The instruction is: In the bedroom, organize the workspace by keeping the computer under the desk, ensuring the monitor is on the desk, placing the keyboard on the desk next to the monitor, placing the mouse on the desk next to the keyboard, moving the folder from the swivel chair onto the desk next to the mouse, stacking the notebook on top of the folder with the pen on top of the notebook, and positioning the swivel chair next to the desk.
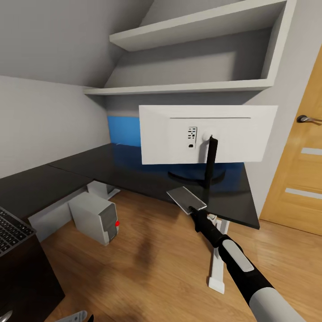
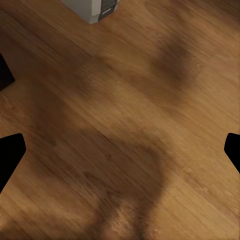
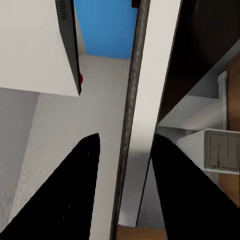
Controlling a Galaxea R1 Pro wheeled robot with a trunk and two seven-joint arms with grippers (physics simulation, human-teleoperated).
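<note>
The monitor [image 1: 208, 134] stands over the black desk [image 1: 134, 172] with its white back toward me. Its thin black stem [image 1: 209, 174] runs down to its base on the desk. My right gripper [image 1: 202, 211] is shut on the edge of a flat grey plate [image 1: 186, 198]. In the right wrist view the plate [image 3: 131, 125] passes between the two black fingers [image 3: 75, 190]. The computer [image 1: 96, 219] sits on the floor under the desk. The keyboard [image 1: 11, 230] lies on a dark unit at lower left. My left gripper [image 2: 120, 150] hangs open over bare floor.
A bright blue flat panel [image 1: 123, 129] shows behind the monitor against the wall. White shelves [image 1: 188, 85] hang above the desk. The oak door [image 1: 299, 170] is at the right. A white desk leg [image 1: 218, 268] stands next to my right arm. Wood-plank floor [image 1: 147, 268] lies in front.
</note>
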